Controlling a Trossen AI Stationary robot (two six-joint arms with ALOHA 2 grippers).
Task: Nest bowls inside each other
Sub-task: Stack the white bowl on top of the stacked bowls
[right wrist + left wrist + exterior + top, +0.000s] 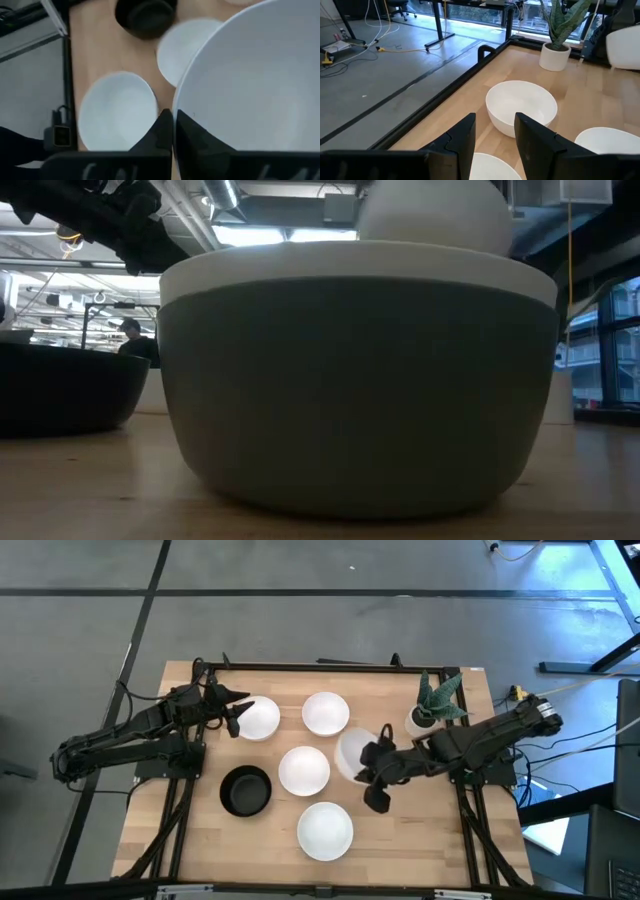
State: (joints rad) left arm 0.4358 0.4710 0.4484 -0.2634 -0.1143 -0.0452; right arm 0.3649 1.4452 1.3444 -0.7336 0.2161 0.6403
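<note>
Five white bowls and one black bowl show in the high view. White bowls stand on the table at the far left, far middle and centre. The near bowl is a white one nested in a dark grey one. My right gripper is shut on a tilted white bowl right of the centre. My left gripper is open and hovers over the left edge of the far-left bowl, touching nothing. My right gripper holds the white bowl by its rim, one finger inside the hollow and one outside. The fingers come from the table's right side. The bowl is tilted and lifted clear of the table, and it shows high in the low view.
A small white pot with a spiky green plant stands at the far right corner, close to my right arm. A black frame runs along the table's edges. Bare wood lies at the near left and near right.
</note>
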